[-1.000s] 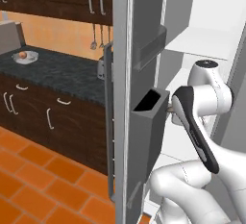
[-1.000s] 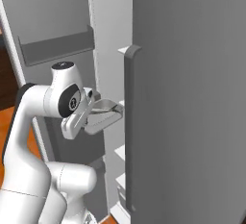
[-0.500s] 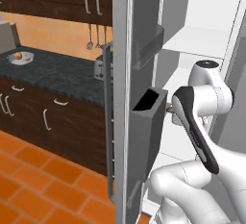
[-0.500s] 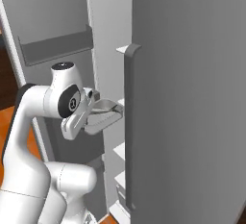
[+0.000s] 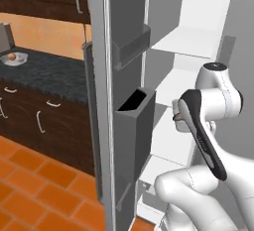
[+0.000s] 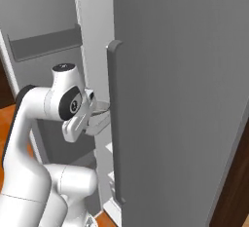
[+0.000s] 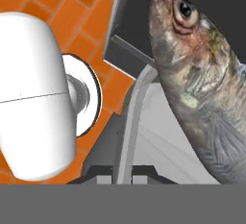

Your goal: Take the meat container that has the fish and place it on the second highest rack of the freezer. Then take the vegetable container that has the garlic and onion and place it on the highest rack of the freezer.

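1. Whole scene slides a bit to the left in both base views compared with a moment ago, while the arm sits in the same spot in the picture. So that's the base moving, not the things. The jaws have also squeezed in a touch more.
2. Gripper [image 7: 126, 176] is clamped down tight on the thin grey rim of the meat container [image 7: 132, 122], pinching it at one edge.
3. Fish [image 7: 202, 74] lies in that tray, long body running away from the fingers, head at the far end.
4. Tray and hand hang at mid height just in front of the open freezer [image 5: 198, 7]. The white shelves [image 5: 183, 41] are further in, and the dark door bin [image 5: 134, 126] is close on the left.
5. What could go wrong:
   - An edge-only grip means the tray could sag or twist, and the fish could slide out.
   - With the base rolling, the tray could clip the door bin or the closed grey door [image 6: 185, 99] on the right.
   - It'd be easy to land on the wrong shelf, since they sit close together.
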Controlling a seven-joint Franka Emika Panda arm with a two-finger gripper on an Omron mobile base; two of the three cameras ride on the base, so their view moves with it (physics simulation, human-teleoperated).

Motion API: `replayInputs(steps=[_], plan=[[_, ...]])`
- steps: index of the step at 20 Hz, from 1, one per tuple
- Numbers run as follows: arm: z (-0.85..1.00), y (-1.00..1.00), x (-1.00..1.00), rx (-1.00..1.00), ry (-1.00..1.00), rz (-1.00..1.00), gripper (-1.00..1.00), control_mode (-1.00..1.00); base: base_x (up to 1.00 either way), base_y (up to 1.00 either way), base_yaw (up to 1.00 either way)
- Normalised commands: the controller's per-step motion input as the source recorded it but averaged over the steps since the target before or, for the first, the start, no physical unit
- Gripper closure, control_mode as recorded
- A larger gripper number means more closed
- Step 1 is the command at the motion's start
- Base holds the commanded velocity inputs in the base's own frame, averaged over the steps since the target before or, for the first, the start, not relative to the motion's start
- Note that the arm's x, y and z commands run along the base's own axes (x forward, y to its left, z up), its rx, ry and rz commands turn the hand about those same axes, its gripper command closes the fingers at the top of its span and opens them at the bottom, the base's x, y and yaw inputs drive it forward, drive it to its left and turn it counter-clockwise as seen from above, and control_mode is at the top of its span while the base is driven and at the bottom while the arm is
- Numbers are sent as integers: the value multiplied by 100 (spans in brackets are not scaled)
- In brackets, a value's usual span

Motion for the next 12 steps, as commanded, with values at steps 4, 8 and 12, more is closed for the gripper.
replayInputs(steps=[4,8,12], plan=[[0,0,0,0,0,0,100,100,44,6,0],[0,0,0,0,0,0,100,100,35,21,0],[0,0,0,0,0,0,100,100,26,29,-9]])
